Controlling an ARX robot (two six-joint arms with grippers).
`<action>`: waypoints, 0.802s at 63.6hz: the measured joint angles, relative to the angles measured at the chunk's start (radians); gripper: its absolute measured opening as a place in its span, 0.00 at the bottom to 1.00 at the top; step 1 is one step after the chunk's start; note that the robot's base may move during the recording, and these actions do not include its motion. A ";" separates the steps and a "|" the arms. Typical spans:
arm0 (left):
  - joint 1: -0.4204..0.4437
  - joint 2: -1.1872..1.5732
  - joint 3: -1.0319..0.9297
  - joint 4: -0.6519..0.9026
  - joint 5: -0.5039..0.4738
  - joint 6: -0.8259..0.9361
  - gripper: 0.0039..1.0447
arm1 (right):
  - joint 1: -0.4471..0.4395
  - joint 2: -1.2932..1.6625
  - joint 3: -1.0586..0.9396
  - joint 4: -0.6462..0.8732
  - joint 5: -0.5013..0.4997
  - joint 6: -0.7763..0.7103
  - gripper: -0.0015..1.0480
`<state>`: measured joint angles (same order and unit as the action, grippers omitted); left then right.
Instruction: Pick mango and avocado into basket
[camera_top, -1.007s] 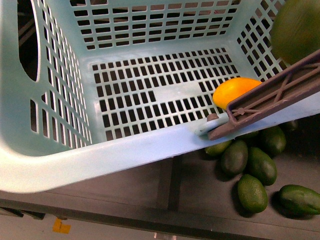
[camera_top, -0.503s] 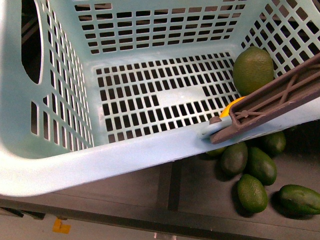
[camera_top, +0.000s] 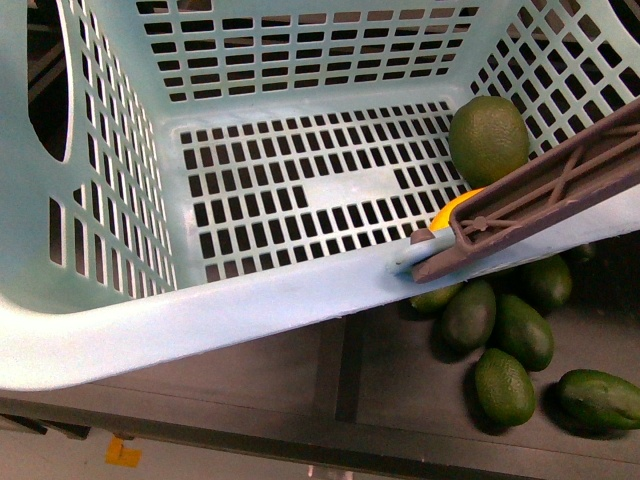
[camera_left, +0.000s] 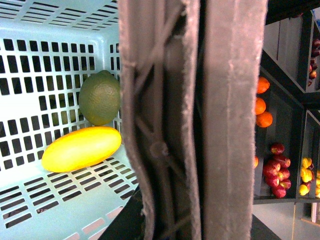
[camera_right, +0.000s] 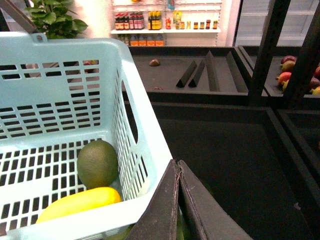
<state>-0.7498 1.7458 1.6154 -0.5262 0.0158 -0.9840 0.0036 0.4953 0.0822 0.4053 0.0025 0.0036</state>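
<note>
The teal basket (camera_top: 250, 300) fills the front view, tilted, with its brown handle (camera_top: 540, 195) slanting across the right corner. A dull green avocado (camera_top: 488, 140) lies on the basket floor in that corner. Beside it is the yellow mango (camera_top: 452, 208), mostly hidden behind the handle. In the left wrist view the handle (camera_left: 200, 120) fills the middle; my left gripper is shut on it, fingers hidden, with avocado (camera_left: 99, 97) and mango (camera_left: 81, 148) touching beyond. My right gripper (camera_right: 178, 165) is shut and empty, just outside the basket wall (camera_right: 145, 135), near avocado (camera_right: 97, 163) and mango (camera_right: 77, 202).
Several loose avocados (camera_top: 500, 345) lie on the dark shelf under the basket's right corner. Side shelves hold orange fruits (camera_left: 262, 105) and red fruits (camera_left: 277, 165). A dark display bin (camera_right: 225, 150) with black posts (camera_right: 267, 45) and dividers (camera_right: 195, 75) stretches beyond my right gripper.
The avocado came down from the upper right into the basket and settled beside the mango. The basket shifted a little, and the handle now covers most of the mango.
</note>
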 joint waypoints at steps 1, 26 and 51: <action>0.000 0.000 0.000 0.000 0.000 0.000 0.14 | 0.000 -0.008 -0.003 -0.005 0.000 0.000 0.02; 0.001 0.000 0.000 0.000 0.002 -0.001 0.14 | -0.002 -0.475 -0.064 -0.396 -0.002 0.000 0.02; 0.001 0.000 0.000 0.000 0.000 0.000 0.14 | -0.002 -0.489 -0.064 -0.404 -0.002 -0.001 0.07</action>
<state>-0.7486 1.7458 1.6154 -0.5262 0.0154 -0.9836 0.0017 0.0063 0.0181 0.0017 0.0002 0.0029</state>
